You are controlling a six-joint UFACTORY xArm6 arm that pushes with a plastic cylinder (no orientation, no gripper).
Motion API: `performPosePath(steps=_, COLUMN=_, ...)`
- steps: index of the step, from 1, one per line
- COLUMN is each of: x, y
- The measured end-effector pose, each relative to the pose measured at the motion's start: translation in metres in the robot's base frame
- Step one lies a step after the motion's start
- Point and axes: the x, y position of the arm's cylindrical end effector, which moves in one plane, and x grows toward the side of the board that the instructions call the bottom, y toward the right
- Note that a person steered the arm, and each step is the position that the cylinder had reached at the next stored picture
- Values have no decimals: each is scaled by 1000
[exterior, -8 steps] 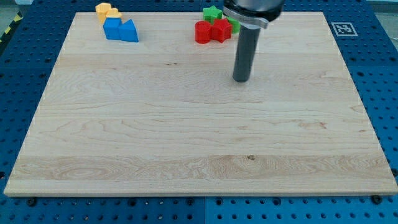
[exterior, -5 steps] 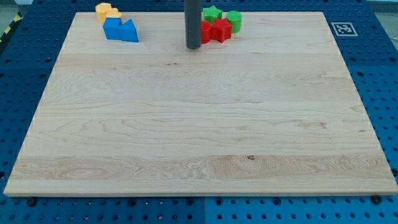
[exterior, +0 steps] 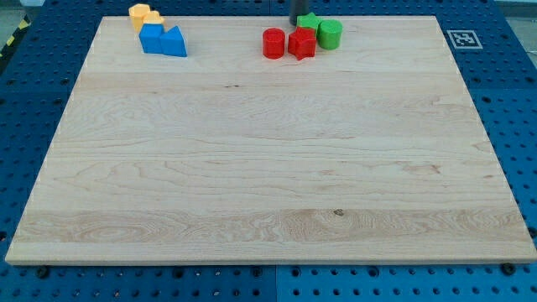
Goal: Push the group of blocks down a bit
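Blocks first, left to right: yellow block [exterior: 144, 16] and blue block [exterior: 163, 39] sit top-left, apart from the action. Then the group: red cylinder [exterior: 273, 43], red star [exterior: 302, 43], green star [exterior: 307, 21], green cylinder [exterior: 330, 33], hugging the board's top edge. The tip [exterior: 299, 23] pokes in just above the stars; no fingers to grasp. Downward push looks barely begun.

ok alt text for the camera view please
My tip sits at the board's top edge, just above a cluster of red cylinder, red star, green star and green cylinder. Blue and orange blocks sit top left.
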Motion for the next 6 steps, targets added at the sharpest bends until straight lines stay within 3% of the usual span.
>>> performPosePath(steps=1, x=2, y=23)
performPosePath(steps=3, x=28, y=-2)
performPosePath(steps=6, x=28, y=-19)
